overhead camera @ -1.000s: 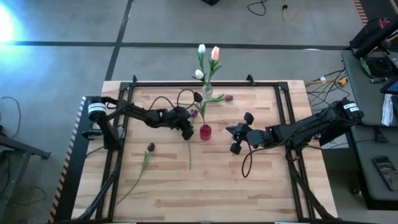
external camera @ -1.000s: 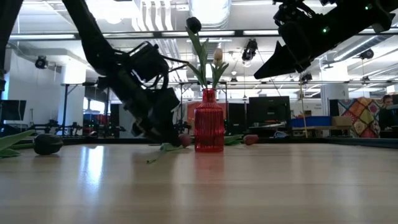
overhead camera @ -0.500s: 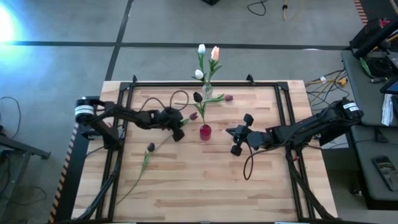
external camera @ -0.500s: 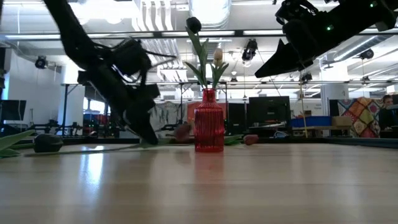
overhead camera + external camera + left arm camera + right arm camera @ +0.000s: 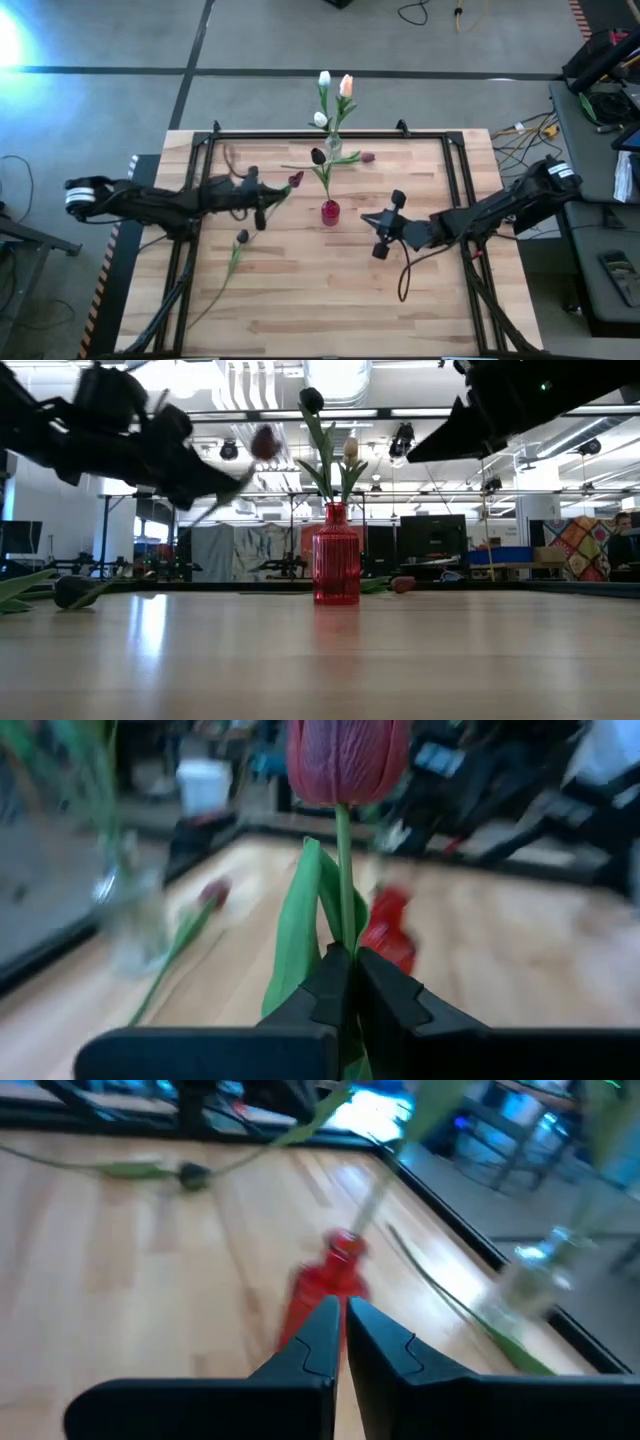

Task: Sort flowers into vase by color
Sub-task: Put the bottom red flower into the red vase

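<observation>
Two vases [image 5: 330,211]; left gripper [image 5: 348,965] fingers clamp one maroon tulip [image 5: 346,758]; right gripper [image 5: 381,232] clenched, empty.

A red vase [image 5: 336,568] stands mid-table holding one dark tulip. Left of it, raised off the wood, the left gripper [image 5: 205,485] grips a maroon tulip [image 5: 264,442]. Far left of the vase lies a dark tulip [image 5: 72,591].

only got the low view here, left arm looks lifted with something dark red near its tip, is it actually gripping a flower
Observer: Yes. In its wrist view the left gripper is shut on the stem of a maroon tulip.
Operator: where over the table
Observer: From above, left of the red vase, tulip head pointing toward it.
Operator: right arm
Observer: The right gripper is shut, empty, right of the vase.
</observation>
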Action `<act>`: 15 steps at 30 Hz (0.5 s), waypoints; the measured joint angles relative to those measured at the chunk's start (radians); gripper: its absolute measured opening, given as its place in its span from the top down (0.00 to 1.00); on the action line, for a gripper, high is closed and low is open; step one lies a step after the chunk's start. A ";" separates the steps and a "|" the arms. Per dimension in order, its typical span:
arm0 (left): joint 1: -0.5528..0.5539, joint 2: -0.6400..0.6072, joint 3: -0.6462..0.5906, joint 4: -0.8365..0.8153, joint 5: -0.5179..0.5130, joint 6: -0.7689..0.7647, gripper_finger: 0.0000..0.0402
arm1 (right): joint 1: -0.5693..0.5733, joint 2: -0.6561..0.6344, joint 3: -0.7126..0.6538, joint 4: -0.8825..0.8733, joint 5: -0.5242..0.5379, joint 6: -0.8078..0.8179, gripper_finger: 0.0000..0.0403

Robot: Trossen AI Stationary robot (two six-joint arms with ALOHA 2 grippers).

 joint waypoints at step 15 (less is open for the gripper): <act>-0.241 -0.040 0.038 0.196 0.018 0.117 1.00 | 0.001 0.301 0.133 0.516 -0.095 -0.104 0.63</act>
